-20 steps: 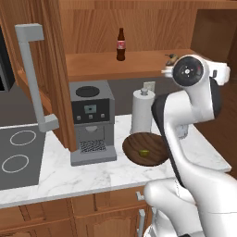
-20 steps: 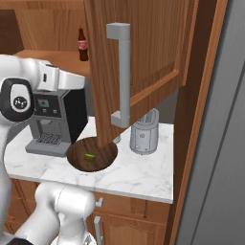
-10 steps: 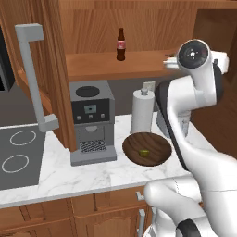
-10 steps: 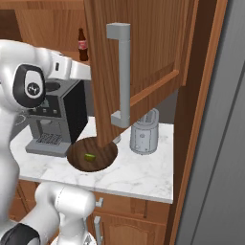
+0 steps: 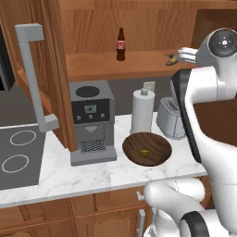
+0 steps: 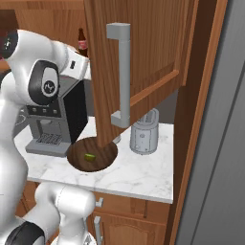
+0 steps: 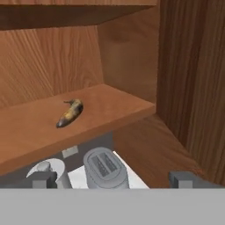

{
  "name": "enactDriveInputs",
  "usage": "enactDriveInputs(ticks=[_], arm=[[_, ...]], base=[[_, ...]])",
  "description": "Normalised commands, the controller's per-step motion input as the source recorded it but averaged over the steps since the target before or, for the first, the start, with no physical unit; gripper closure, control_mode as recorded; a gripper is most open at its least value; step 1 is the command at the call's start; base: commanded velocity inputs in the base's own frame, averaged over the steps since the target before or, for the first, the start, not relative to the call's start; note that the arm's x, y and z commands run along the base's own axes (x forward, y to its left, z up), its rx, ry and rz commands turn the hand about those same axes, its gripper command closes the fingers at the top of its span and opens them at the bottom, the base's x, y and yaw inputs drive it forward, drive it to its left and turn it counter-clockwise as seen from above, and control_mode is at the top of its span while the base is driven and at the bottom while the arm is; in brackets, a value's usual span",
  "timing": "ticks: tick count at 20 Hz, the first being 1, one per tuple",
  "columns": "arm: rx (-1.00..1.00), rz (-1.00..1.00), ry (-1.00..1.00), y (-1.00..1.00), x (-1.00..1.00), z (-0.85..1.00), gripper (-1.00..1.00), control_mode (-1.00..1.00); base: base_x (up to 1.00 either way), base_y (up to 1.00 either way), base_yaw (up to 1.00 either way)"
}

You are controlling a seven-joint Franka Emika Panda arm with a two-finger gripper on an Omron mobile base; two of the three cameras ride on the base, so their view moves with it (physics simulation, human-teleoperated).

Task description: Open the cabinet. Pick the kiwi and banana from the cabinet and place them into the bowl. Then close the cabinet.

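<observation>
Banana point(image 7: 70, 113) lies on the shelf of the open cabinet point(image 5: 139, 65), untouched; kiwi point(image 5: 144, 152) already sits in the bowl point(image 5: 157, 141). The gripper point(image 7: 112, 180) faces the shelf, jaws wide apart and empty. Banana transfer and door closing remain.

The cabinet point(image 5: 139, 32) stood open across the top of the frame, its left door point(image 5: 51, 69) swung out with a long grey handle point(image 5: 34, 78). On the shelf a dark bottle point(image 5: 121, 45) stood at centre, and the banana point(image 5: 171, 58) lay at upper right, beside the white arm point(image 5: 203, 92). Lower down, on the marble counter point(image 5: 92, 173), the bowl point(image 5: 147, 148) held the kiwi point(image 5: 144, 152), with a coffee machine point(image 5: 91, 122) to its left and a paper towel roll point(image 5: 142, 111) and toaster point(image 5: 170, 118) behind it.
</observation>
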Motion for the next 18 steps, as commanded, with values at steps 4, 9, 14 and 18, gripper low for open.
enactDriveInputs(ticks=[4,9,14,18], arm=[[0.18,0.03,0.00,-0.18,0.17,0.00,-1.00,-1.00],[0.17,0.03,0.00,-0.12,0.25,0.00,-1.00,-1.00],[0.14,0.00,0.00,-0.01,0.38,0.00,-1.00,-1.00],[0.11,0.01,0.00,0.00,0.45,0.00,-1.00,-1.00]], base=[[0.00,0.00,0.00],[0.00,0.00,0.00],[0.00,0.00,0.00],[0.00,0.00,0.00]])
